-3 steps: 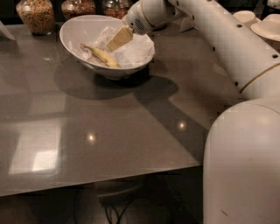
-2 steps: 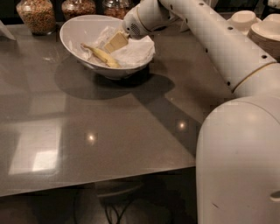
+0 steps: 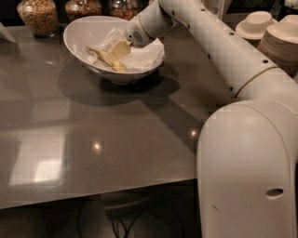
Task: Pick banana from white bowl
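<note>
The white bowl [image 3: 81, 35] stands at the back of the grey table, lined with crumpled white paper. The yellow banana [image 3: 99, 55] lies inside it on the paper, its stem pointing left. My gripper [image 3: 116, 52] reaches down into the bowl from the right and sits right over the banana's middle, hiding part of it. I cannot tell whether it has hold of the banana.
Glass jars of grain [image 3: 39, 16] and others [image 3: 84, 7] stand behind the bowl. Stacked beige bowls and plates [image 3: 279, 39] stand at the back right. My white arm and base [image 3: 247, 172] fill the right side. The table's front edge [image 3: 93, 197] runs across the bottom.
The gripper has moved lower and a little left into the bowl, down onto the banana. The banana and bowl have stayed in place.
</note>
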You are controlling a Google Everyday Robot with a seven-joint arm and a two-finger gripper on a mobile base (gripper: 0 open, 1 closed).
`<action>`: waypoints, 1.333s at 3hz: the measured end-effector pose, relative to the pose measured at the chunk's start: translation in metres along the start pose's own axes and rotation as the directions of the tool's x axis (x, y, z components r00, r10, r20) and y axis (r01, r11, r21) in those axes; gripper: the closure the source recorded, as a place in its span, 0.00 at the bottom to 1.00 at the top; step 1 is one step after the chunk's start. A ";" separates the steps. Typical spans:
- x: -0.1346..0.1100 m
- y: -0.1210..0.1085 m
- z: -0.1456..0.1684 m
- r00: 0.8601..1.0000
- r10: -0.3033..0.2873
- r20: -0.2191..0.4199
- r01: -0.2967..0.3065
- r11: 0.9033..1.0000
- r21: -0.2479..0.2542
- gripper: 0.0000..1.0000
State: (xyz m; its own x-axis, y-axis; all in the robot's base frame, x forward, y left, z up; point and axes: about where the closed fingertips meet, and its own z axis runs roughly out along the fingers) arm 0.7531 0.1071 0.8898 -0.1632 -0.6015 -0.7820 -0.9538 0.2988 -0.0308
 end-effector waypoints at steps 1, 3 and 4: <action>0.004 0.002 0.013 1.000 0.020 -0.016 -0.021 0.999 -0.030 0.39; 0.009 -0.005 0.033 0.999 0.025 -0.045 -0.028 0.998 -0.054 0.39; 0.010 -0.011 0.037 0.998 0.021 -0.054 -0.024 0.998 -0.051 0.39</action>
State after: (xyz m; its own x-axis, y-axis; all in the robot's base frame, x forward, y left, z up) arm 0.7709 0.1255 0.8593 -0.1966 -0.6341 -0.7478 -0.9614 0.2746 0.0199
